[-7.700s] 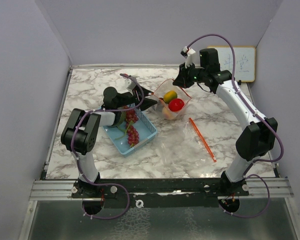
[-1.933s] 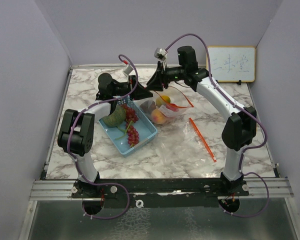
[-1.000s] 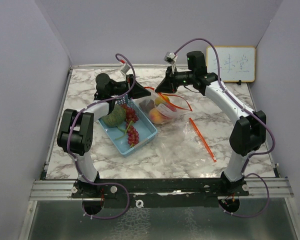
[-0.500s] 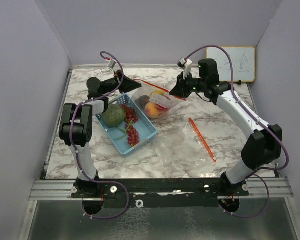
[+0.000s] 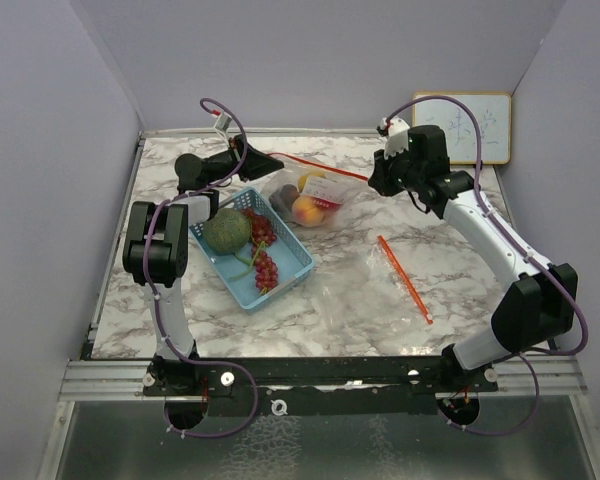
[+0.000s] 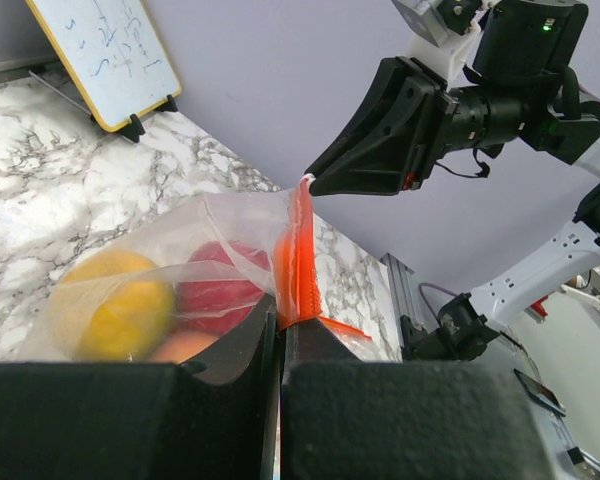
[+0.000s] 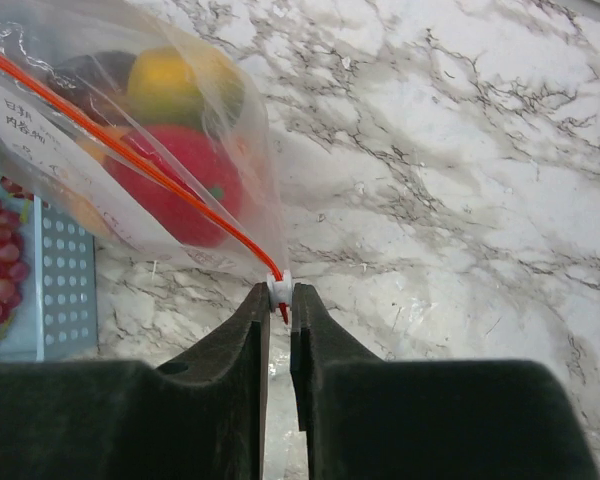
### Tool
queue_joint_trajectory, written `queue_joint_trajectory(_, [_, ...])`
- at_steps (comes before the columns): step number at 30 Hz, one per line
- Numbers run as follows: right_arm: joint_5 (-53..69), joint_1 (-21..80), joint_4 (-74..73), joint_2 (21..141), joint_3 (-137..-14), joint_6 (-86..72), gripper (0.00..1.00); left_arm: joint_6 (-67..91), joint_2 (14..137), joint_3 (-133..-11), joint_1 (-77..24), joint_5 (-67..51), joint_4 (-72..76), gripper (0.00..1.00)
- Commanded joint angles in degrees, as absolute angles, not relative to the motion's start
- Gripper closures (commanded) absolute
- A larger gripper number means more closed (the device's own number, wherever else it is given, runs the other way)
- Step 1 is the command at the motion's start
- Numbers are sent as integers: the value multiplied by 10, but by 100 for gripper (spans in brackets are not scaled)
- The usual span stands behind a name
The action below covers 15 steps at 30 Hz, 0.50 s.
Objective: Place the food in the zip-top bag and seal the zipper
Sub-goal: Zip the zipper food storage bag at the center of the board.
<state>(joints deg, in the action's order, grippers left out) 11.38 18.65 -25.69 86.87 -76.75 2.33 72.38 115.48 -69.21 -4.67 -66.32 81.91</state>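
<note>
Over on the left, the left gripper [image 6: 280, 325] has its fingers pressed together on one end of the orange zipper [image 6: 298, 250], and the strip rises out from between the pads. Just this side of it the light-blue basket [image 5: 288, 262] sits on the marble table [image 5: 160, 300]. The green melon [image 5: 226, 230] is at its far-left end and the red grape bunch [image 5: 264, 262] lies beside it down the middle; both fruits are outside the bag. Moving along, the zip-top bag [image 5: 310, 200] hangs between the two grippers near the back of the table, just beyond the basket's far corner. Its zipper is pulled into a straight line from one pair of fingers to the other. Through the clear plastic I can make out the yellow mango, the red apple [image 7: 170, 185], the dark purple fruit [image 7: 85, 70] and the peach [image 5: 306, 210], all below the zipper and clear of either set of fingertips. Whether the bag's bottom rests on the table I cannot tell. At the zipper's other end the right gripper [image 7: 279, 295] pinches the small white tab [image 7: 278, 283] between nearly closed fingers. Further right a second clear bag [image 5: 370, 290] lies flat, its own orange strip [image 5: 405, 278] apart from everything, and a whiteboard [image 5: 465, 128] leans at the back-right corner
</note>
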Motion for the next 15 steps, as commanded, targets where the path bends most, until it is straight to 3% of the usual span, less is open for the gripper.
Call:
queue_joint_trajectory(1, [36,173,-285,855,-809,13,71,722,1167,-728,-31,-622,834,100])
queue_joint_trajectory(6, [59,173,-304,851,-868,-23,36,678,1182,-793,-31,-604,729,100])
queue_joint_trajectory(9, [69,173,-327,851,-890,-43,32,681,1201,-845,-31,-598,689,96])
queue_joint_trajectory(10, [73,173,-333,850,-889,-46,30,697,1212,-862,-31,-598,695,76])
queue_joint_trajectory(11, [73,173,-336,848,-885,-51,29,721,1230,-879,-30,-596,710,35])
queue_joint_trajectory(12, [69,173,-338,845,-879,-58,29,746,1245,-896,-30,-596,728,6])
queue_joint_trajectory(15, [55,173,-350,839,-859,-76,28,835,1292,-944,-28,-609,803,1])
